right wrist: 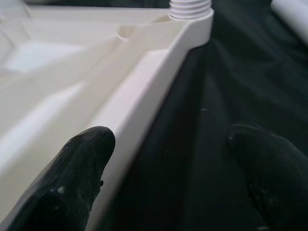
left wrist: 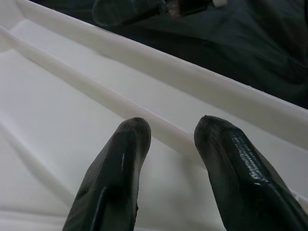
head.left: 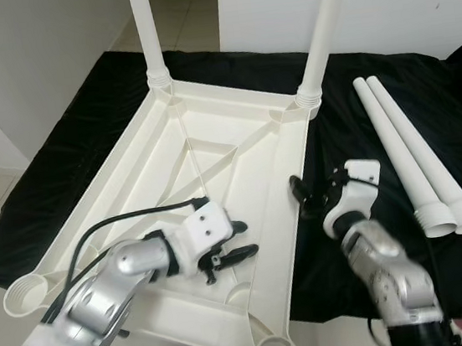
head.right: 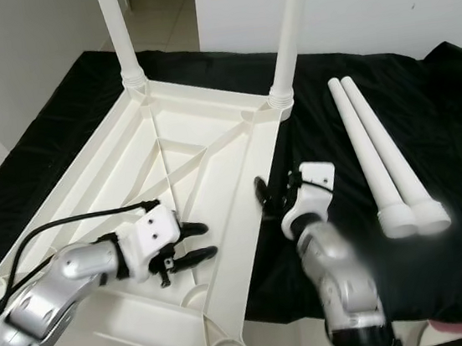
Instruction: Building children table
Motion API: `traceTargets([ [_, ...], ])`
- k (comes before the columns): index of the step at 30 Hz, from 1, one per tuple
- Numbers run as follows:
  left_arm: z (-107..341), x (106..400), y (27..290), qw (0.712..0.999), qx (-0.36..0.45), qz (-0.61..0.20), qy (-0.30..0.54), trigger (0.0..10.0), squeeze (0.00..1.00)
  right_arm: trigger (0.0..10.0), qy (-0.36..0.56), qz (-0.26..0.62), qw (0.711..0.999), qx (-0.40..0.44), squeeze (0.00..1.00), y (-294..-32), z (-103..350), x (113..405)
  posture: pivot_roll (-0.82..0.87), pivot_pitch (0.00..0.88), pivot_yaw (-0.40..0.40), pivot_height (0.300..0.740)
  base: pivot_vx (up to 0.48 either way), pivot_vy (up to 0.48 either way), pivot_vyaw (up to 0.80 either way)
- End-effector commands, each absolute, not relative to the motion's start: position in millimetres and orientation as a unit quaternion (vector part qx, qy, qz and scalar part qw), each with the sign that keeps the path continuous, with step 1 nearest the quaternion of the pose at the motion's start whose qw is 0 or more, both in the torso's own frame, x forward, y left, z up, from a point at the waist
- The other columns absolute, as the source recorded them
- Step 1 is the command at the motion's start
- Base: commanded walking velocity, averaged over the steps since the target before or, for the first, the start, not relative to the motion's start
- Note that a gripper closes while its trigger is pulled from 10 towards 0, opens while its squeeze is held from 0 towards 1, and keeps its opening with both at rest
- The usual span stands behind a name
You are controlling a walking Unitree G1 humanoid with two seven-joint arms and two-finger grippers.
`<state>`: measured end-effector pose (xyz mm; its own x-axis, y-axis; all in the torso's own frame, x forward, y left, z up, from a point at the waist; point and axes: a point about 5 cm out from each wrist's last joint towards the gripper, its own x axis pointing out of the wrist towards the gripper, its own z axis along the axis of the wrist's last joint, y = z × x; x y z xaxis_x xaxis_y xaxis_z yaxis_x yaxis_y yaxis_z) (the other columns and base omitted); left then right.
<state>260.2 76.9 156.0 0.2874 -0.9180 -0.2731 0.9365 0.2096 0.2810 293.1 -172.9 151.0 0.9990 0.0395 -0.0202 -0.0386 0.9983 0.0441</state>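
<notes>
— Which step is this looking like?

— Roughly the halfway point, I'd judge. The white plastic tabletop [head.left: 214, 175] is lying upside down on the black cloth [head.left: 376, 121], with two legs [head.left: 324, 22] standing in the sockets at its far corners. The two loose legs [head.left: 419, 158] are lying side by side on the cloth beyond the tabletop's right edge, near the cloth's right edge. Both near corner sockets [head.left: 25, 294] are waiting empty.

— So what is the next move calling for?

— Probably fetching one loose leg and seating its threaded end in a near socket. The right arm is sitting closer, but it would need to swing well off the tabletop's edge towards the legs.

— How are the arms posing?

— The left gripper [head.left: 238, 241] is reaching across the underside near the front edge, forearm bent in from the left, its cable arching behind. Its fingers [left wrist: 118, 168] are standing apart and gripping nothing, hovering over a rib. The right gripper [head.left: 309, 193] is hovering at the tabletop's right edge, pointing towards the far corner; its fingers [right wrist: 77, 168] are spread wide, one over the rim, one over the cloth, empty.
</notes>
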Motion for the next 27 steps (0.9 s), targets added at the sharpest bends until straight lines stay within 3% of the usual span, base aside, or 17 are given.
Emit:
traceTargets([
  [1, 154.4, 263.7, 72.7, 0.787, 0.207, -0.581, 0.019, 10.0, 0.00, 10.0, 0.008, 0.013, 1.000, -0.011, 0.00, -175.0, 150.5, 296.1, -0.02, 0.138, -0.028, 0.740, 0.000, 0.000, 0.00],
  [7, 159.1, 270.9, 67.3, 0.803, 0.199, -0.562, 0.005, 10.0, 0.00, 10.0, -0.013, 0.016, 0.999, -0.043, 0.00, -176.9, 156.2, 297.8, -0.01, 0.141, -0.029, 0.740, 0.000, 0.000, 0.00],
  [11, 173.6, 271.4, 71.5, 0.803, 0.179, -0.567, -0.025, 10.0, 0.00, 10.0, -0.045, 0.095, 0.994, -0.036, 0.00, -163.1, 163.2, 285.7, -0.01, 0.143, -0.027, 0.740, 0.000, 0.000, 0.00],
  [13, 173.6, 271.4, 71.5, 0.803, 0.179, -0.567, -0.025, 10.0, 0.00, 10.0, -0.045, 0.095, 0.994, -0.036, 0.00, -163.1, 163.2, 285.7, -0.01, 0.143, -0.027, 0.740, 0.000, 0.000, 0.00],
  [23, 189.9, 249.4, 84.0, 0.756, 0.139, -0.639, -0.028, 10.0, 0.00, 10.0, -0.046, 0.209, 0.976, -0.039, 0.00, -158.1, 165.8, 273.6, -0.01, 0.144, -0.023, 0.740, 0.000, 0.000, 0.00],
  [27, 189.8, 240.3, 92.1, 0.736, 0.147, -0.661, -0.009, 10.0, 0.00, 10.0, -0.015, 0.204, 0.974, -0.097, 0.00, -175.3, 156.0, 278.8, 0.00, 0.144, -0.031, 0.740, 0.000, 0.000, 0.00],
])
